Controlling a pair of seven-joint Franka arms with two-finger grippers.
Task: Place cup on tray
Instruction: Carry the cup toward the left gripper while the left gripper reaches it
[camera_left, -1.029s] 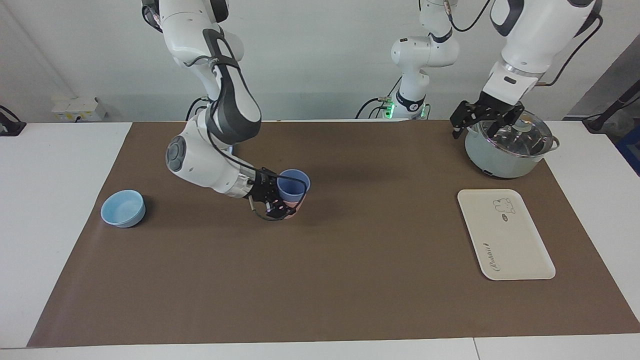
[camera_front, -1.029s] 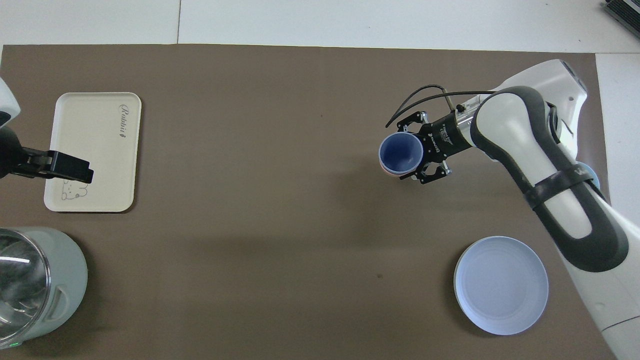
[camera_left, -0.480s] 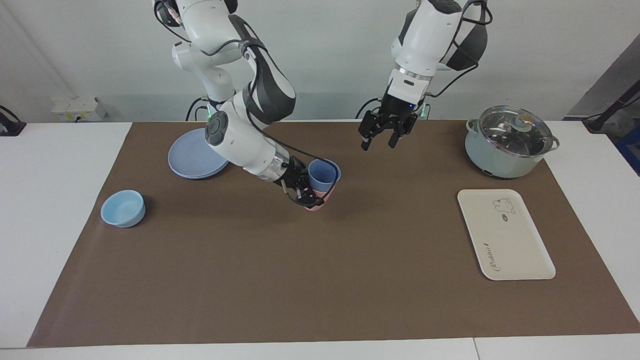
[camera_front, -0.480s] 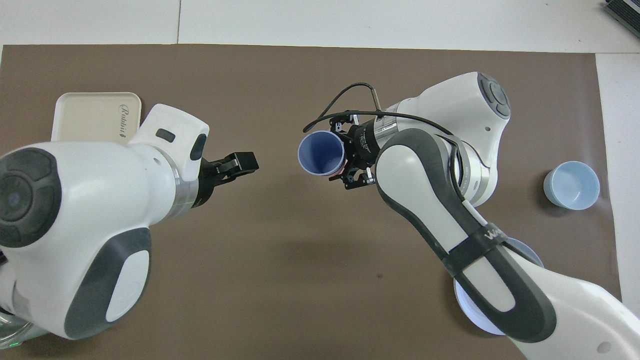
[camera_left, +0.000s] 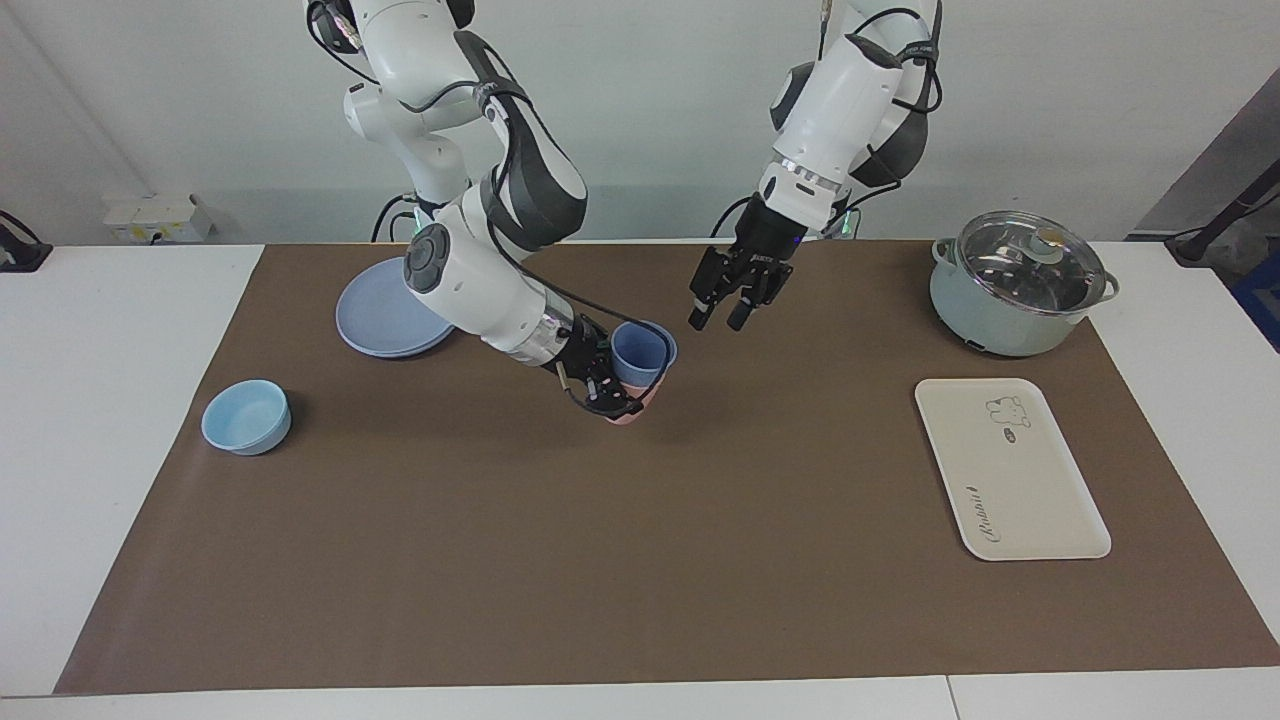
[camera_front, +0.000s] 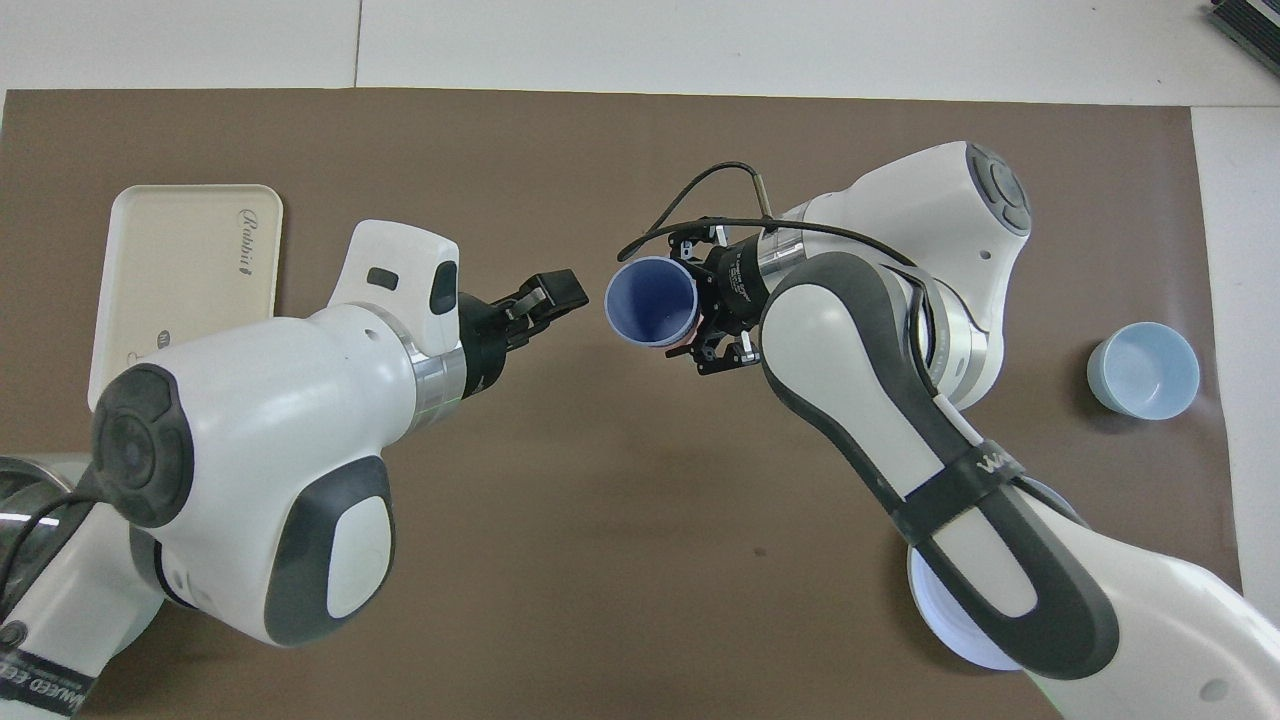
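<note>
The right gripper (camera_left: 612, 385) clamps a salmon-pink plastic tumbler (camera_left: 632, 409) with the periwinkle-blue tapered plastic cup (camera_left: 640, 352) nested inside, tilted, above the brown mat (camera_left: 640, 560) mid-table. The left gripper (camera_left: 722, 318) hangs just beside the cup, fingers spread. The flat cream-white rectangular tray (camera_left: 1010, 470) lies bare toward the left arm's end.

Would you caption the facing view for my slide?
Right gripper holds stacked cups; left gripper hovers beside them.

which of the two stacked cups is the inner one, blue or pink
The periwinkle-blue cup is the inner one: it sits nested in the salmon-pink cup, of which only the lower part shows beneath it.
</note>
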